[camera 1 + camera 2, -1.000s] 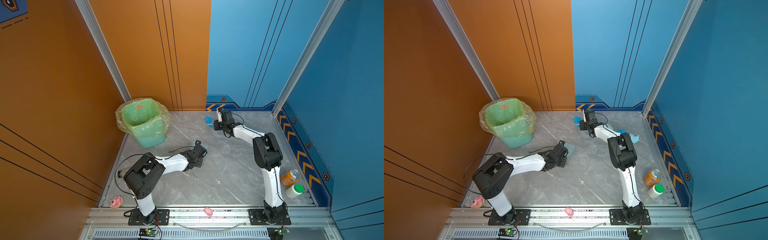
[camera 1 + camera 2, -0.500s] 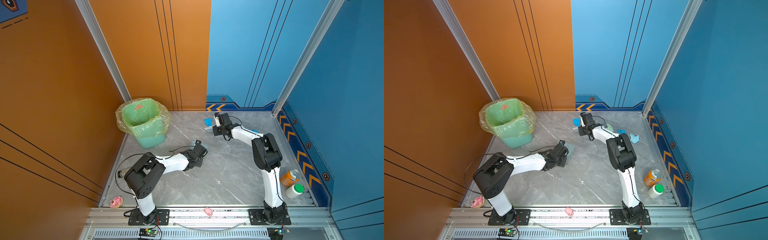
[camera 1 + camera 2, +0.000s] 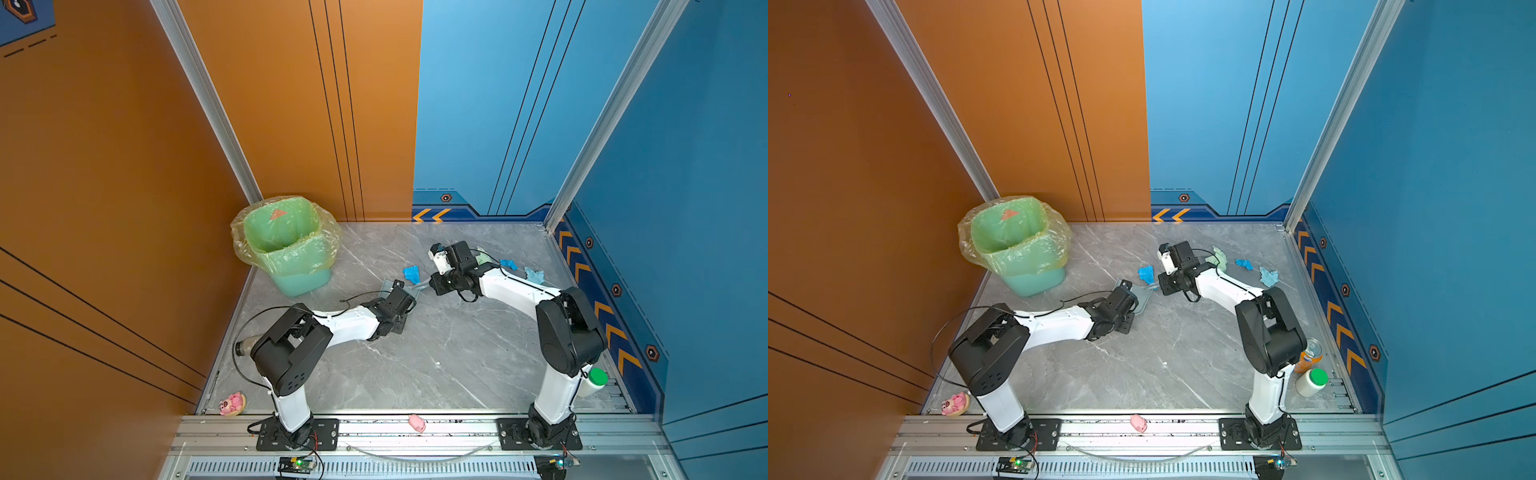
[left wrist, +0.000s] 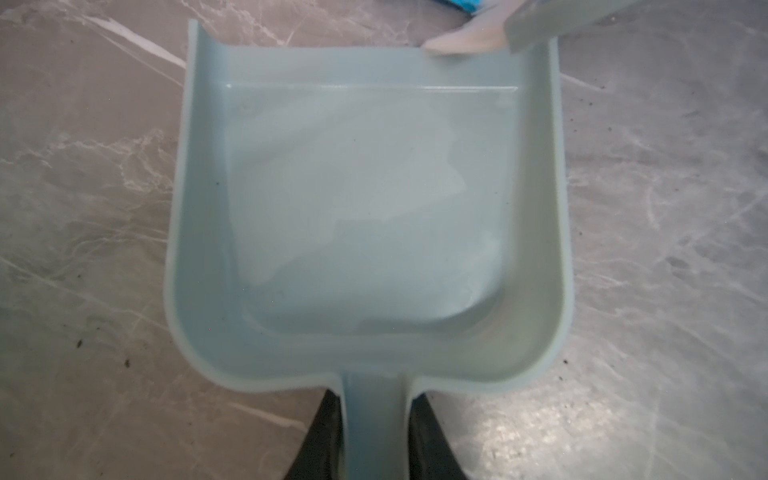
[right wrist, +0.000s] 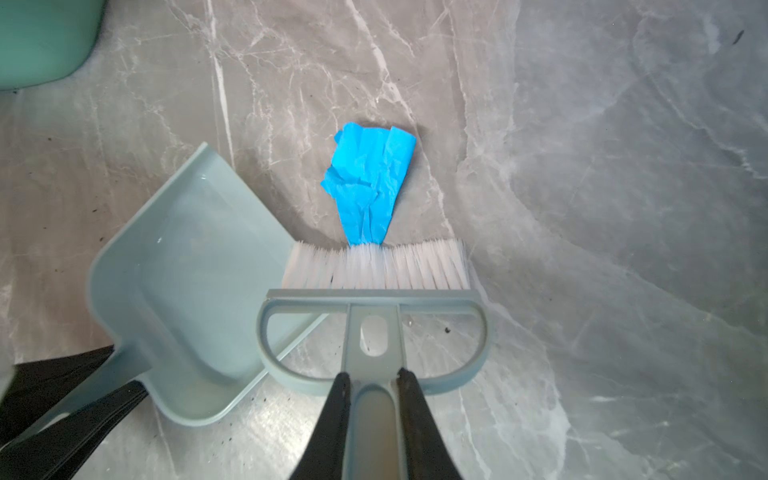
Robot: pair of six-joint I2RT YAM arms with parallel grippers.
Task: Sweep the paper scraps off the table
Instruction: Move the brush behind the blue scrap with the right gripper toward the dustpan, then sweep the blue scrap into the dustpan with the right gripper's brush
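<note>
Blue paper scrap [image 5: 368,187] has slid toward the dustpan [image 4: 365,199] that left gripper [image 4: 373,401] pinches; right gripper [image 5: 374,376] pinches the brush [image 5: 370,270].

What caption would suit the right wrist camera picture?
Right pincer grips a brush whose white bristles touch a blue paper scrap beside the empty dustpan on the marble table.

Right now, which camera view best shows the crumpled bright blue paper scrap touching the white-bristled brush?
The right wrist view: the crumpled bright blue paper scrap is large and sharp there, against the white-bristled brush. Both top views show only a small patch; the left wrist view, a sliver.
</note>
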